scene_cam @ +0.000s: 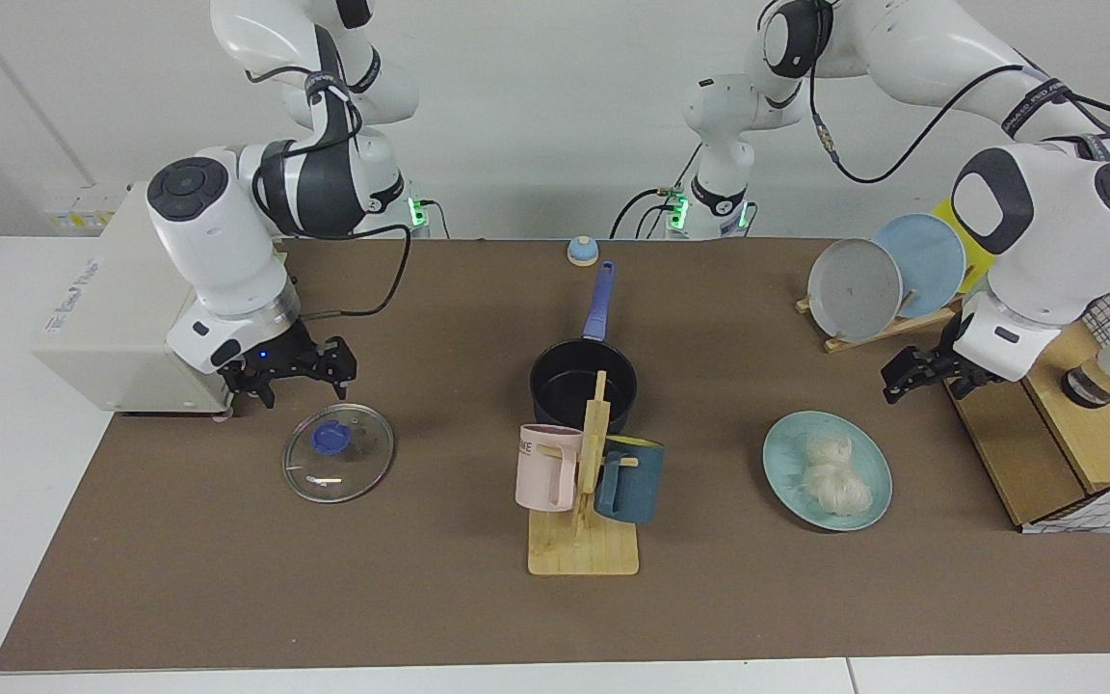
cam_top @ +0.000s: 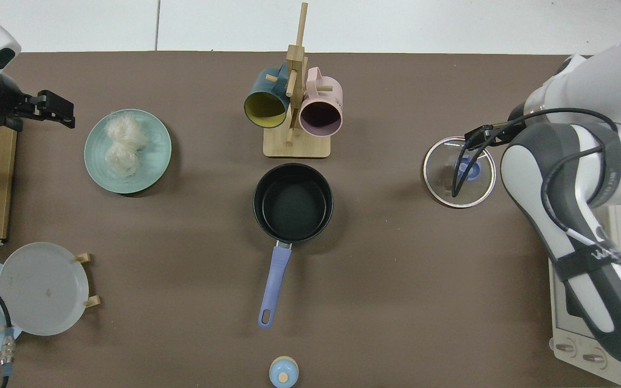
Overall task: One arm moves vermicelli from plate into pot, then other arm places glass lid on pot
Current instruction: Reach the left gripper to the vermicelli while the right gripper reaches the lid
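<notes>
Facing and overhead cameras share the table [scene_cam: 227, 598]

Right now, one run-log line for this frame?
phase: approach | left end effector: open, above table beside plate | vermicelli: on plate | right end effector: open, over glass lid | pot: empty

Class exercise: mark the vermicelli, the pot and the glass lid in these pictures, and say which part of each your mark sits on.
vermicelli [scene_cam: 836, 475]: facing view, where the two pale bundles meet on the plate.
pot [cam_top: 292, 203]: top view, the bare black floor inside the pan.
glass lid [scene_cam: 329, 440]: facing view, the blue knob at its centre.
</notes>
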### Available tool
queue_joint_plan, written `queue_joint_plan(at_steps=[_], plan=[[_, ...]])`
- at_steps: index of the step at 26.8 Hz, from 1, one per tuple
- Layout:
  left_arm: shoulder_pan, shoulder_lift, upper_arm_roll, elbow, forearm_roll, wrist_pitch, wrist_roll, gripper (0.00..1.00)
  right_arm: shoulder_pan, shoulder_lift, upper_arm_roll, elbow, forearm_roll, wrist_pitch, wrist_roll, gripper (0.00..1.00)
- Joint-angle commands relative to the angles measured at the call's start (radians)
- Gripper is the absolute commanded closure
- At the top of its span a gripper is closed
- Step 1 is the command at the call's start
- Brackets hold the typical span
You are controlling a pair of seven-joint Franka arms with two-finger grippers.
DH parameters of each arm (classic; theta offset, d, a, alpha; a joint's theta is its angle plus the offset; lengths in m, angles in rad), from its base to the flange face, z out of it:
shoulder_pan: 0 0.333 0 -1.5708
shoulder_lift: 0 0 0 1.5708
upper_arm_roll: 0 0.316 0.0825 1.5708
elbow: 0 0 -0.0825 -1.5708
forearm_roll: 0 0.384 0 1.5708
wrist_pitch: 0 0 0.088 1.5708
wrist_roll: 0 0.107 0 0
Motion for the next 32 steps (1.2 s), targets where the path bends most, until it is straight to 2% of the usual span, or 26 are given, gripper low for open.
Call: queue_joint_plan(at_steps=[1, 5, 9, 13, 16, 19, 24, 27, 32], plan=[[-0.012, 0.006, -0.007, -0.136, 0.006, 0.157, -0.006, 0.00, 0.001, 0.030, 0.000, -0.064, 0.008, 0.120, 0.019, 0.00], [-0.020, -0.004, -0.018, -0.302, 0.002, 0.364, -0.055, 0.00, -0.011, 0.070, 0.000, -0.103, 0.010, 0.163, 0.006, 0.00], [-0.020, 0.000, -0.018, -0.353, 0.002, 0.409, -0.052, 0.00, -0.007, 0.073, 0.000, -0.172, 0.010, 0.192, 0.009, 0.00], [-0.023, -0.003, -0.020, -0.416, 0.000, 0.498, -0.050, 0.00, -0.015, 0.073, 0.000, -0.251, 0.008, 0.294, 0.006, 0.00], [-0.026, 0.000, -0.024, -0.467, 0.000, 0.577, -0.044, 0.00, -0.010, 0.071, 0.000, -0.291, -0.007, 0.325, -0.010, 0.00], [-0.023, -0.003, -0.043, -0.502, 0.000, 0.651, -0.045, 0.00, -0.013, 0.070, 0.000, -0.293, -0.007, 0.324, -0.039, 0.00], [-0.020, -0.003, -0.044, -0.504, 0.000, 0.654, -0.018, 0.00, -0.019, 0.070, 0.000, -0.293, -0.006, 0.318, -0.045, 0.01], [-0.020, -0.003, -0.043, -0.530, 0.000, 0.664, -0.013, 0.00, -0.021, 0.070, 0.000, -0.291, -0.006, 0.313, -0.054, 0.17], [-0.020, -0.006, -0.044, -0.540, 0.000, 0.664, -0.015, 0.00, -0.024, 0.071, 0.000, -0.287, -0.006, 0.312, -0.079, 0.64]])
